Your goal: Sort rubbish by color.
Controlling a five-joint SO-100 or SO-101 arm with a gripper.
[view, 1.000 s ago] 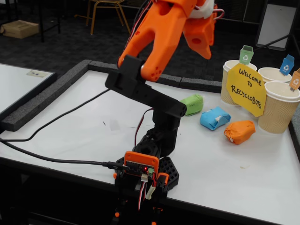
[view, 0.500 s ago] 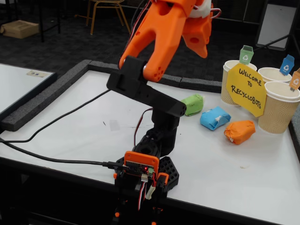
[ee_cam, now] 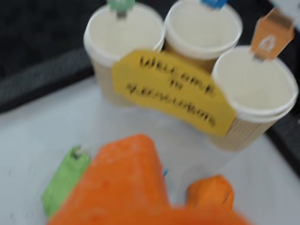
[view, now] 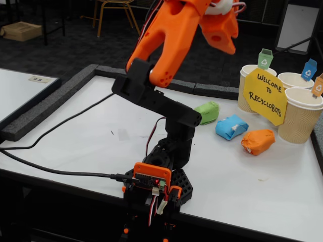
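Note:
Three lumps of rubbish lie in a row on the white table in the fixed view: green [view: 208,112], blue [view: 231,127] and orange [view: 258,141]. My orange gripper [view: 224,43] hangs high above and a little left of them, pointing down toward the cups. Its jaws are not clear enough to read. The blurred wrist view shows one orange finger [ee_cam: 126,183] filling the bottom. The green lump [ee_cam: 63,180] is left of it and the orange lump [ee_cam: 211,192] right of it. The blue lump is almost hidden behind it.
Three ribbed paper cups stand past the rubbish, tagged green [view: 250,75], blue [view: 295,79] and orange [view: 303,116], with a yellow sign [view: 265,97] in front. A black foam border [view: 50,108] rims the table. A black cable [view: 60,133] runs to the arm's base.
The gripper has swung slightly right, toward the cups, staying high. The rubbish and cups have not moved.

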